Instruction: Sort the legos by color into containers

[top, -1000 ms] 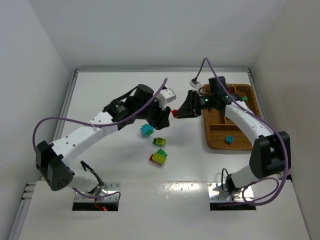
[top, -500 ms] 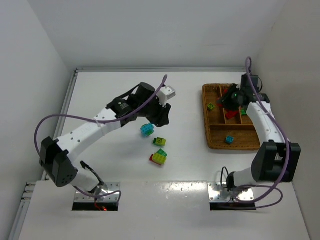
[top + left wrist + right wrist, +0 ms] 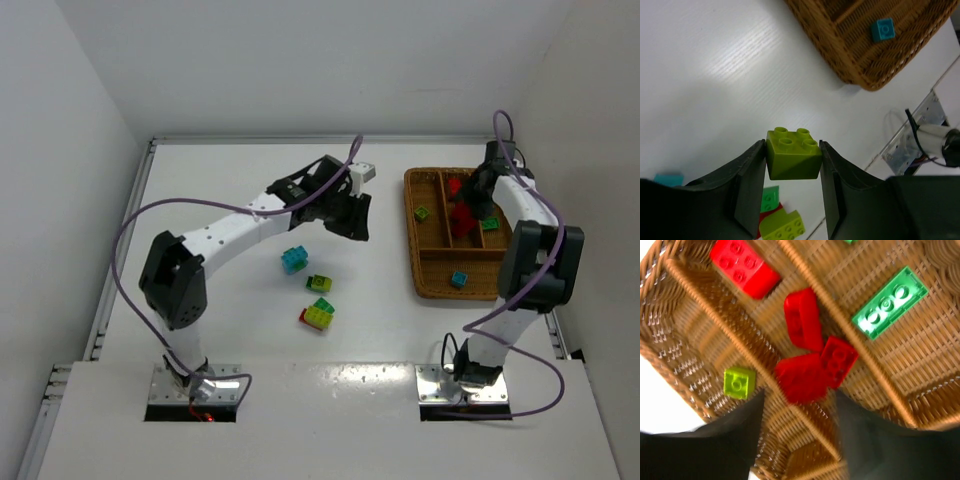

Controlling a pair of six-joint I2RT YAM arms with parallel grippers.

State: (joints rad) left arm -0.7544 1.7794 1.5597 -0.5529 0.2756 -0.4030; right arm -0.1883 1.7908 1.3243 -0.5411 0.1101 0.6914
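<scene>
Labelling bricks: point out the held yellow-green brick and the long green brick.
held yellow-green brick (image 3: 792, 161), left wrist view, its front face.
long green brick (image 3: 889, 302), right wrist view, its studded top.

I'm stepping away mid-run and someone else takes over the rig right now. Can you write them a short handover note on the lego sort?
Left gripper: shut on a yellow-green brick above the table, short of the tray.
Right gripper: jaws apart over the tray's middle compartment; the blurred red brick below looks ungripped.
Done: red bricks in the middle, second yellow-green brick and long green brick either side, cyan brick in the near section.
To do: the held brick, plus loose cyan brick, small green brick and mixed stack on the table.
</scene>
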